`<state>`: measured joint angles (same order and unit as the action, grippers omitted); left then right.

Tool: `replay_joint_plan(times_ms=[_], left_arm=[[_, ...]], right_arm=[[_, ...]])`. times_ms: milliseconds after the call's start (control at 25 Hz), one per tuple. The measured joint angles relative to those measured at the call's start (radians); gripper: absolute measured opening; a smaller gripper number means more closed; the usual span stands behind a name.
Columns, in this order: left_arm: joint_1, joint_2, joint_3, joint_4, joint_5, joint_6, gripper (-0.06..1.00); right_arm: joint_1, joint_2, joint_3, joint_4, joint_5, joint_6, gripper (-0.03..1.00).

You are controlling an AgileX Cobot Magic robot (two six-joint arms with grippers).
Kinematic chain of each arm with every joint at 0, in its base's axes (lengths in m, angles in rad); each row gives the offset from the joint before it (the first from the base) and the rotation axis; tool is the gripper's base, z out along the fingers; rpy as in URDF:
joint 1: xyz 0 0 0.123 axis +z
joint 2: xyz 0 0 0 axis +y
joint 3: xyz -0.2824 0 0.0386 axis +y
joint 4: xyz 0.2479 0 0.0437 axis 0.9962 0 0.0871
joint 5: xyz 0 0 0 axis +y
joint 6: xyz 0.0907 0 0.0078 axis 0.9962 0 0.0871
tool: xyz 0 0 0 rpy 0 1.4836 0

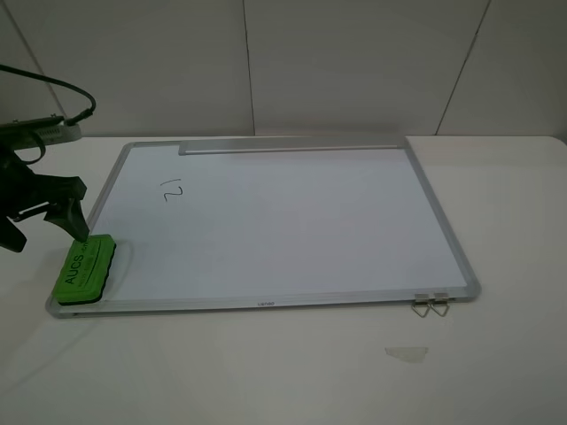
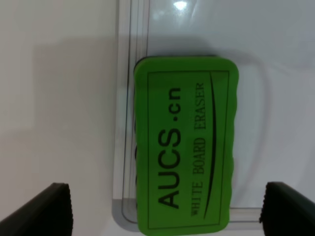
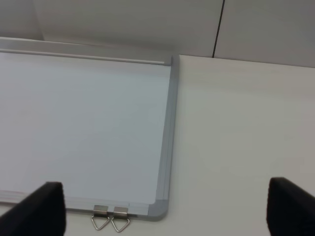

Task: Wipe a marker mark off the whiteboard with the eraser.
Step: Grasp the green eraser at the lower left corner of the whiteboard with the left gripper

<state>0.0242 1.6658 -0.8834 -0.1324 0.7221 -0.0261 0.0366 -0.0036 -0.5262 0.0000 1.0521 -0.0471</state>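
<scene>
While the eraser [image 1: 84, 268] lay at the whiteboard's [image 1: 283, 230] lower-left corner, below the marker mark [image 1: 172, 189], the left gripper [image 1: 44, 226] hovered spread just beside it; the right gripper [image 3: 167, 209] also gaped.

Bright, even light; glare spot on the whiteboard [image 2: 275, 49]; soft shadows
</scene>
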Motion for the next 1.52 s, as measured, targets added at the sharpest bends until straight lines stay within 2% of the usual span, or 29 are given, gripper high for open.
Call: replay_joint_plan(times_ms=[320, 680, 1520], left_arm=[[0.0, 0.112, 0.0, -0.128, -0.08, 0.097, 0.78], [0.0, 0.21, 0.0, -0.136, -0.133, 0.111, 0.78], [0.0, 0.226, -0.011, -0.135, -0.115, 0.106, 0.77]], right_arm=[[0.0, 0.0, 0.0, 0.0, 0.0, 0.0, 0.82], [0.0, 0.0, 0.0, 0.0, 0.0, 0.0, 0.82], [0.0, 0.0, 0.0, 0.0, 0.0, 0.0, 0.82]])
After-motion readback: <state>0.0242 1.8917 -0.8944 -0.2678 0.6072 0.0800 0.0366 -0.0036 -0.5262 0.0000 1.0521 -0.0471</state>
